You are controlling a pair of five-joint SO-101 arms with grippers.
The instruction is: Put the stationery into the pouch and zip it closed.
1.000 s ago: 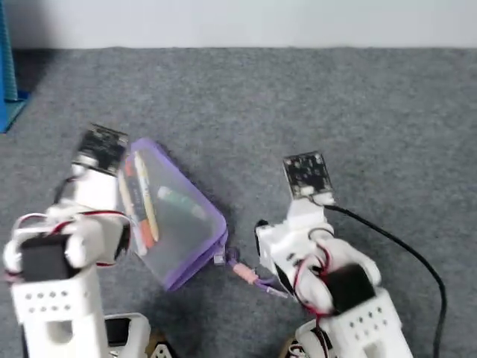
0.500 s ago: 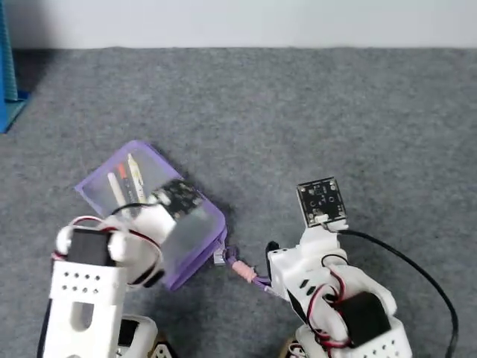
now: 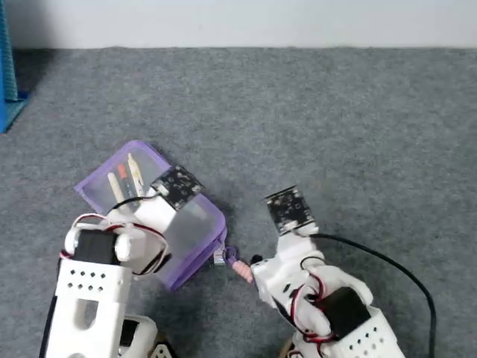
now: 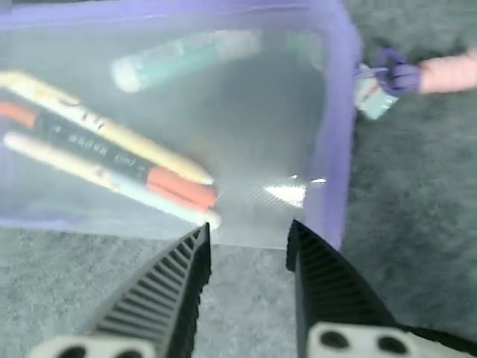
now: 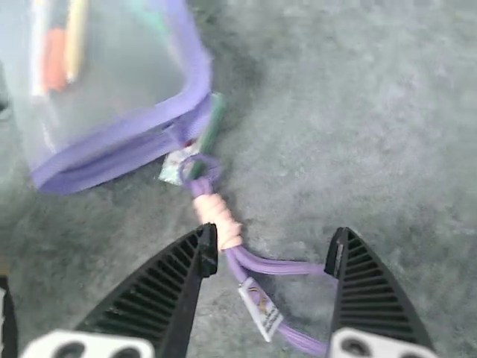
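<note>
Risk: pouch point(image 3: 200, 224) dragged, zip not closed.
Both jaws open, empty; strap point(image 5: 217, 212) is straddled by right gripper point(image 5: 273, 240), pouch is not gripped by left gripper point(image 4: 247, 240).

Bare surface point(image 3: 350, 127) is left beyond the pouch point(image 3: 200, 222) and to its right; its near side is crowded by the left arm point(image 3: 97, 261), pull cord point(image 3: 240, 268) and right arm point(image 3: 320, 298).

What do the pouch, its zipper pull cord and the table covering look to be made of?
Pouch: likely soft, frosted translucent plastic with purple fabric-like edging; the pens show through hazily. Zipper pull cord: apparently purple string with a pink wrapped section. Table covering: seemingly grey carpet or felt, matte with a fuzzy texture.
</note>
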